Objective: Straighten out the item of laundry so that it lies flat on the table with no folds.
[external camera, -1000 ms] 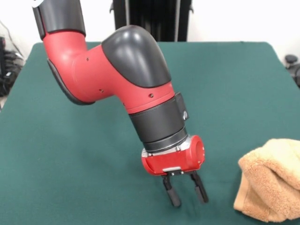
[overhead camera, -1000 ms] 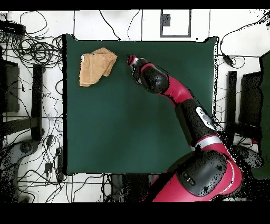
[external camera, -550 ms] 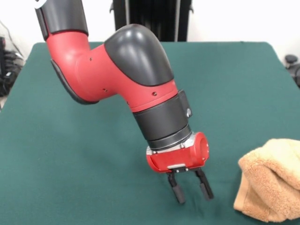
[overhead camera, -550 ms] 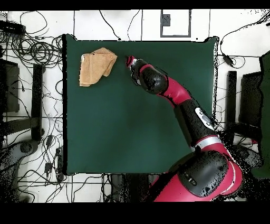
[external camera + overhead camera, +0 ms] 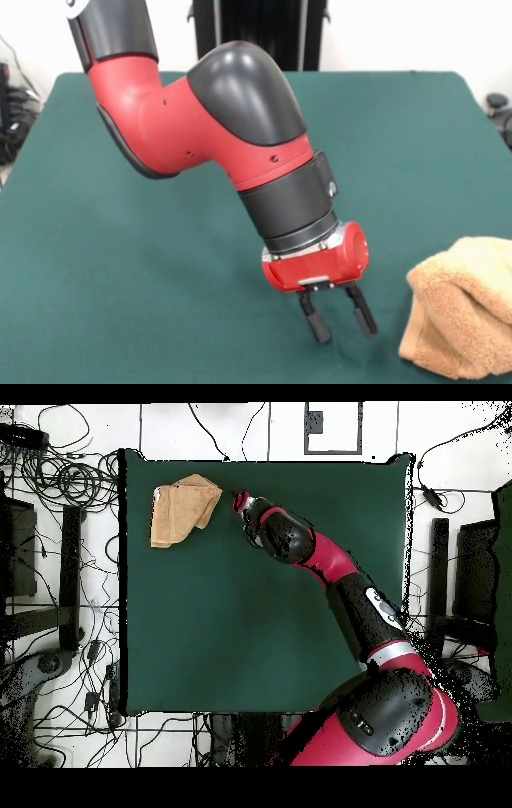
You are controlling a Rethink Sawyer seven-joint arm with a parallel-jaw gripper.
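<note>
Glossy red arm with a rounded black elbow cap (small screws dot the red shell), black wrist collar.

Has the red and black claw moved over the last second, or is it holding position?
Yes. The claw has moved toward the crumpled tan-orange terry towel, which has stayed put on the dark green felt table. Its jaws are open, not yet touching the cloth.

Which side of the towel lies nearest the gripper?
In the front view, the towel's folded left side faces the open gripper, apart from it.
</note>
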